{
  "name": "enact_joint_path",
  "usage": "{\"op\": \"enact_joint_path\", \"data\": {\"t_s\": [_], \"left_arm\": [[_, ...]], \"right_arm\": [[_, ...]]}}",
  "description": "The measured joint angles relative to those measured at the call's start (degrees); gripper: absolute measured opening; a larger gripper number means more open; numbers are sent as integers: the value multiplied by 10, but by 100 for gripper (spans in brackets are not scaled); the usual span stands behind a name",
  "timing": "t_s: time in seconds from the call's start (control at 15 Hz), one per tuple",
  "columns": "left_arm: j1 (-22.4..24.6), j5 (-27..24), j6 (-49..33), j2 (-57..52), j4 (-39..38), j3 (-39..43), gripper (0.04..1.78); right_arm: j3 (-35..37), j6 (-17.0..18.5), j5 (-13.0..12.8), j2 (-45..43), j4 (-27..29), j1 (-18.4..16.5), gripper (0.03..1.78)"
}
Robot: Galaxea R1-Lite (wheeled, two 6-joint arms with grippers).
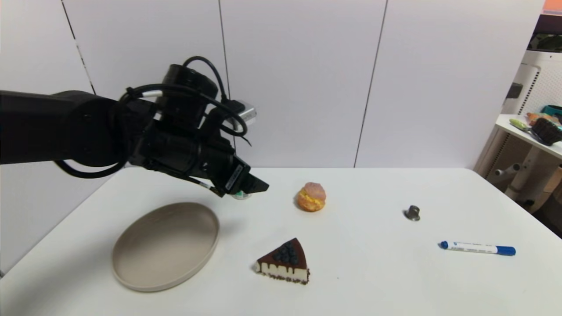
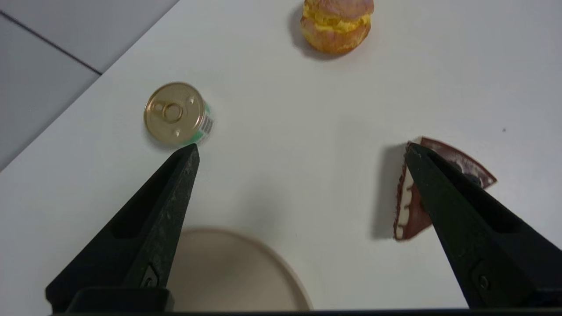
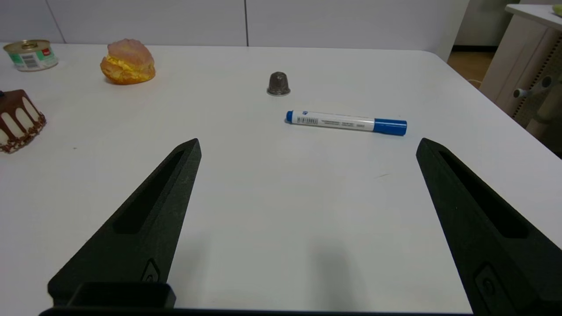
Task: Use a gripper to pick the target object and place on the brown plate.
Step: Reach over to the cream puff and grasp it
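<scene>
The cream puff (image 1: 311, 197), golden-orange with yellow filling and a pinkish top, sits on the white table past the middle; it also shows in the left wrist view (image 2: 336, 24) and the right wrist view (image 3: 127, 62). The beige-tan plate (image 1: 131, 267) lies at the front left, its rim in the left wrist view (image 2: 281, 272). My left gripper (image 1: 254, 186) hangs above the table between plate and puff, open and empty (image 2: 300, 149). My right gripper (image 3: 307, 145) is open and empty, low over the table's right front, out of the head view.
A chocolate blueberry cake slice (image 1: 284, 262) lies front centre. A small green-labelled tin can (image 2: 178, 114) stands behind the left gripper. A small grey thimble-like piece (image 1: 412, 213) and a blue marker (image 1: 477, 248) lie to the right. A side table (image 1: 527, 136) stands far right.
</scene>
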Motion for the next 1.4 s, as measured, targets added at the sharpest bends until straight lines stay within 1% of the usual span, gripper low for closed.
{"op": "enact_joint_path", "data": {"t_s": [0.27, 0.4, 0.53, 1.07, 1.4], "left_arm": [[-28, 0, -2, 96, -16, -82, 169], [-41, 0, -3, 131, -37, -103, 169], [-51, 0, -4, 160, -54, -114, 169], [-68, -1, -15, 219, -57, -140, 169], [-76, -1, -36, 255, -92, -162, 169]], "right_arm": [[0, 0, 0, 0, 0, 0, 169], [0, 0, 0, 0, 0, 0, 169], [0, 0, 0, 0, 0, 0, 169], [0, 0, 0, 0, -1, 0, 169], [0, 0, 0, 0, 0, 0, 169]]}}
